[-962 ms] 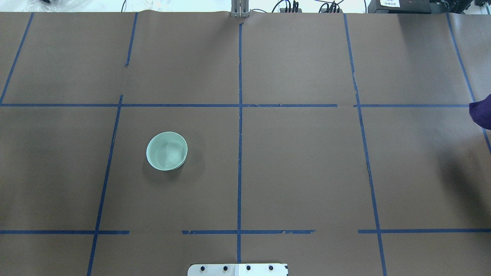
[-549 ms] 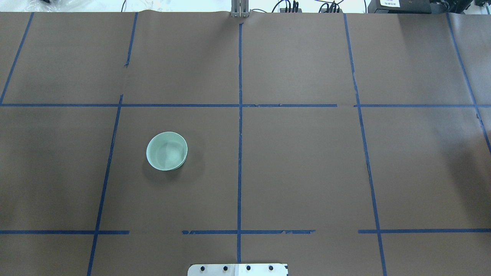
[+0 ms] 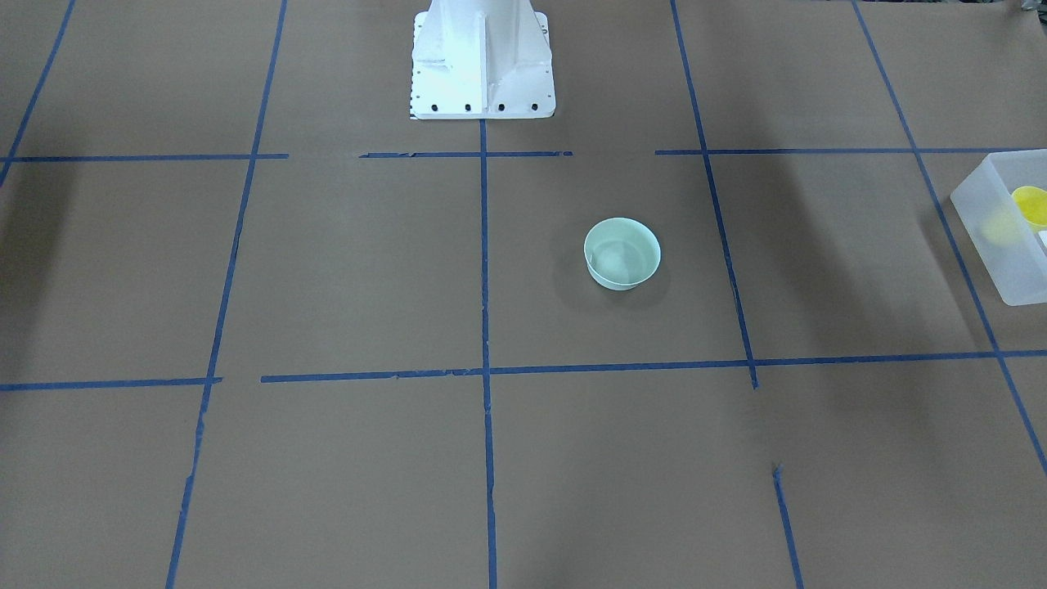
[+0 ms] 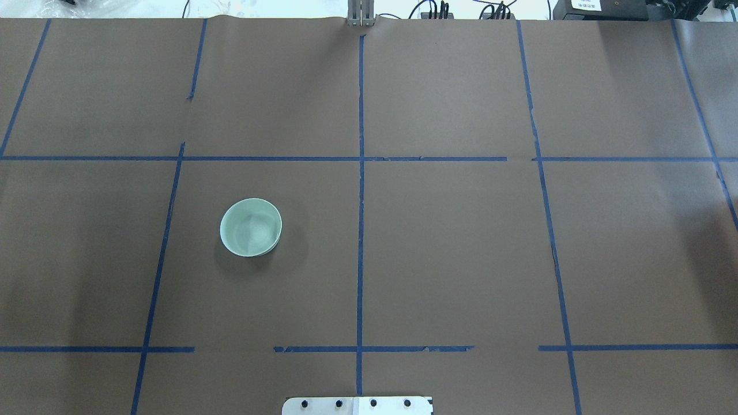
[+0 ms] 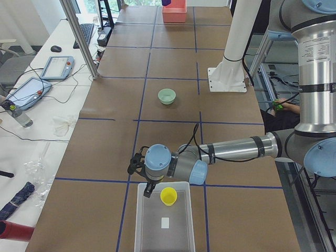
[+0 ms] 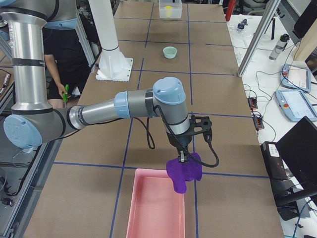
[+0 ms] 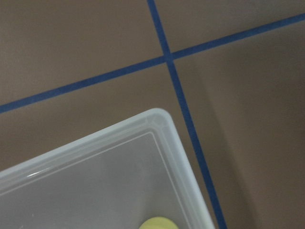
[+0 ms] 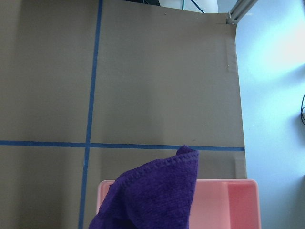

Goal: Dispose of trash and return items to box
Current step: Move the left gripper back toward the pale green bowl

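Box (image 5: pixel 152 231): right under left pincer (image 5: pixel 148 190), whose grip I cannot tell.
Pink bin (image 6: pixel 153 208): below right pincer (image 6: pixel 183 157).
Purple cloth (image 6: pixel 184 171): hangs at that pincer, not yet dropped; jaws closed on it.
Bowl (image 4: pixel 251 227): on table (image 4: pixel 461 259), far from both pincers, yet to be boxed.
Cup (image 5: pixel 168 196): boxed, just beside left pincer.

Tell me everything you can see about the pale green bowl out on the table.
The bowl is round and shallow, pale mint-green, with a smooth, slightly glossy look like plastic. It stands upright, mouth up, and looks empty. It rests alone on the brown paper covering the table, on the robot's left half, inside one square of the blue tape grid and clear of every line. Only the paper touches it, and a soft shadow falls beside it.
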Tool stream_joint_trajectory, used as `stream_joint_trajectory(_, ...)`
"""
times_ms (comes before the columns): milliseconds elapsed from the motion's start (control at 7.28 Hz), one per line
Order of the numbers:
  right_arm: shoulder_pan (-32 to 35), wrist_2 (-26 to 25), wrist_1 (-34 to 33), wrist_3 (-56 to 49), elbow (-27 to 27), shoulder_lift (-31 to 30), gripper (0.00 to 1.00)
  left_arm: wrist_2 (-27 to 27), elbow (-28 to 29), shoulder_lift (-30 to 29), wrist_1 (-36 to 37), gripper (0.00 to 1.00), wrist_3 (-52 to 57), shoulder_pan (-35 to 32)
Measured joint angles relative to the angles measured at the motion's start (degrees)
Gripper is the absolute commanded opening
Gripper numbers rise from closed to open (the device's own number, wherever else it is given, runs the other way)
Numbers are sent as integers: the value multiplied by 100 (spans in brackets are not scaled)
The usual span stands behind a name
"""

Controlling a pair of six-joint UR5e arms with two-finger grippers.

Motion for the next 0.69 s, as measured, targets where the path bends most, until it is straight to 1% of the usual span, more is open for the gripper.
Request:
stream_joint_trajectory(137, 68, -57, 56, -342, -328, 53, 0, 163, -451, -161, 273, 100, -16, -234)
stream_joint_trajectory(275, 108, -75, 203, -603, -700, 67, 0, 469, -884, -349, 420, 100, -193, -384)
stream_joint_trajectory(412, 124, -78, 499, -729, -1105, 44, 0, 696, -1299, -492, 478, 100, -663, -397)
stream_joint_trajectory(549, 127, -74, 849, -776, -1484, -2, 0, 779, -1758, -630, 498, 100, -1390, -193)
stream_joint_trajectory(687, 126, -56, 1053, -789, -1789, -46, 80, 799, -2115, -816, 504, 100, -2203, 199)
